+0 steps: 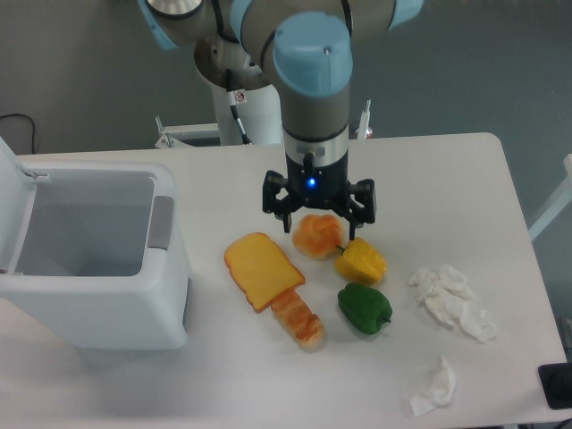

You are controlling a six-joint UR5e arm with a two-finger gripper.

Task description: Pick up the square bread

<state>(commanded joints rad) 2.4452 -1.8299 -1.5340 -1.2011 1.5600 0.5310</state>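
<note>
Spreading wide, the claw (320,221) hangs over a white table (447,174) against grey wall (89,71).

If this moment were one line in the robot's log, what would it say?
gripper: open, high over round bun | square bread: on table, untouched | state: not picked

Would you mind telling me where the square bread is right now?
The square bread lies flat near the table's middle, between the white bin and the round bun, its lower corner meeting the long roll.
</note>
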